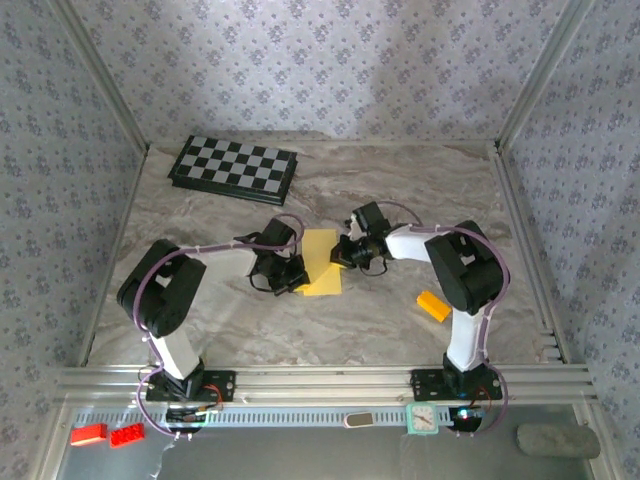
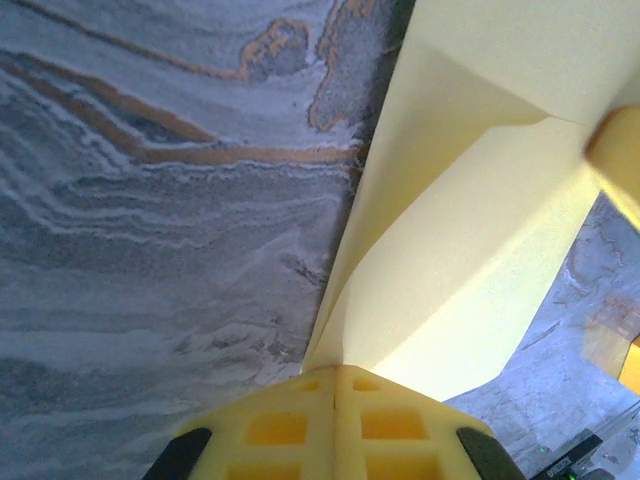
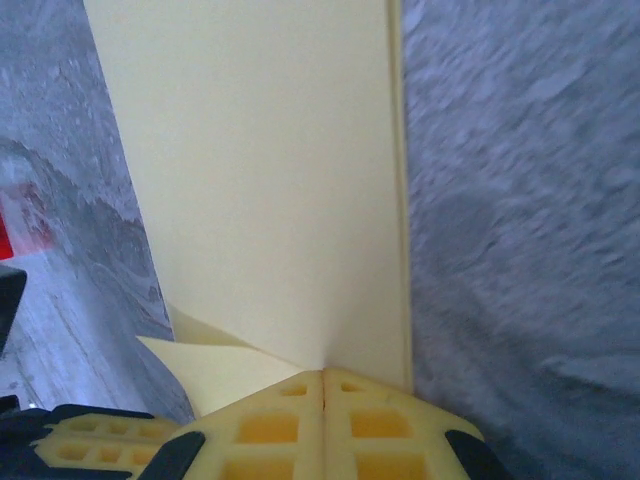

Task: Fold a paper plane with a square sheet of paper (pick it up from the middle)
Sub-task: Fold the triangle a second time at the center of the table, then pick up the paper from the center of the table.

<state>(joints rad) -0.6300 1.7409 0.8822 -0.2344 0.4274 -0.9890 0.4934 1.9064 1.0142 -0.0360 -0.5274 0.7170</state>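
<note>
Paper (image 1: 322, 262): yellow, creased with folded layers, mid-desk (image 1: 400, 190) between the arms. Left claw (image 1: 290, 277) is pressed together, pinching its near-left edge. Right claw (image 1: 346, 253) is pressed together, pinching its right edge. Both wrist views show it coming straight out from between the closed tips. Checkerboard (image 1: 235, 168) sits far left, orange block (image 1: 434, 305) beside the right arm.

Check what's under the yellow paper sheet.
The marble table shows around the yellow paper; the patch directly beneath is covered, so nothing there can be confirmed.
</note>
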